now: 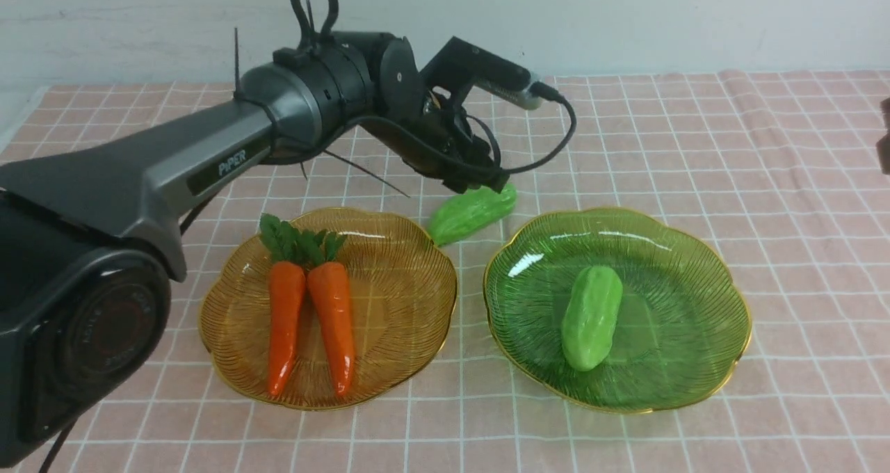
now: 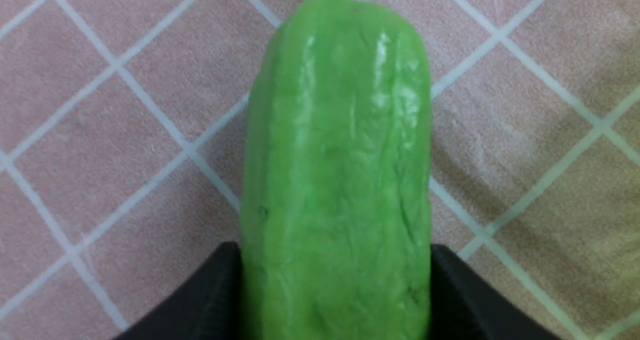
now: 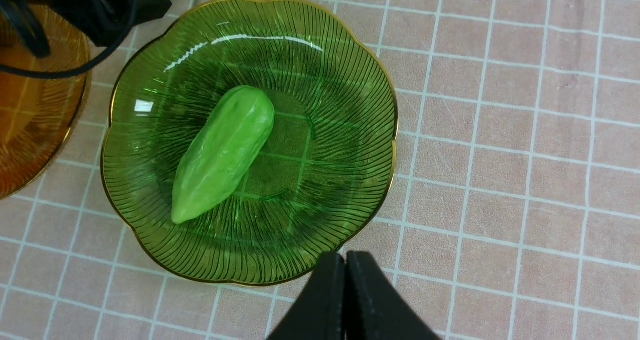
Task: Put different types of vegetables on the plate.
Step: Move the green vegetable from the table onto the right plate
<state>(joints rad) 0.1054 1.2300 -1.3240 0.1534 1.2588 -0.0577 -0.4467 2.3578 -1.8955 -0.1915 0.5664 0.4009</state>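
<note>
Two orange carrots with green tops lie side by side in the amber plate. One light-green gourd lies in the green plate; it also shows in the right wrist view. A second gourd is tilted just behind the gap between the two plates. My left gripper is closing on its far end; the wrist view shows the gourd between both black fingers. My right gripper is shut and empty, above the cloth beside the green plate's rim.
A pink checked cloth covers the table. A white wall runs along the back. The left arm's cable loops above the gourd. The amber plate's edge shows in the right wrist view. A dark part of the right arm shows at the right edge.
</note>
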